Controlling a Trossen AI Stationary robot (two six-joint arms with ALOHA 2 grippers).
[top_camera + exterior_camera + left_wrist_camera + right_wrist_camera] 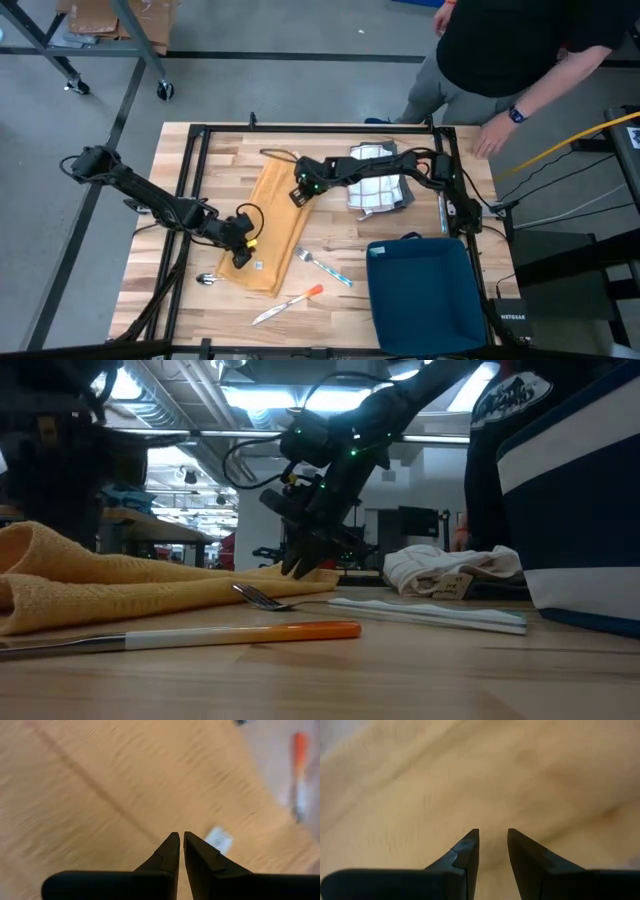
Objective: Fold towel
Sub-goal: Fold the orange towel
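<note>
From overhead you look straight down on the table, all but its near edge in frame. Your low camera sits at tabletop height, looking level across the boards into the room behind. Each wrist camera peers past its own fingers, very close to the yellow towel. That towel shows in all four views; the orange-handled knife appears from overhead, low, and the left wrist.

Grey floor, bright ceiling lights
</note>
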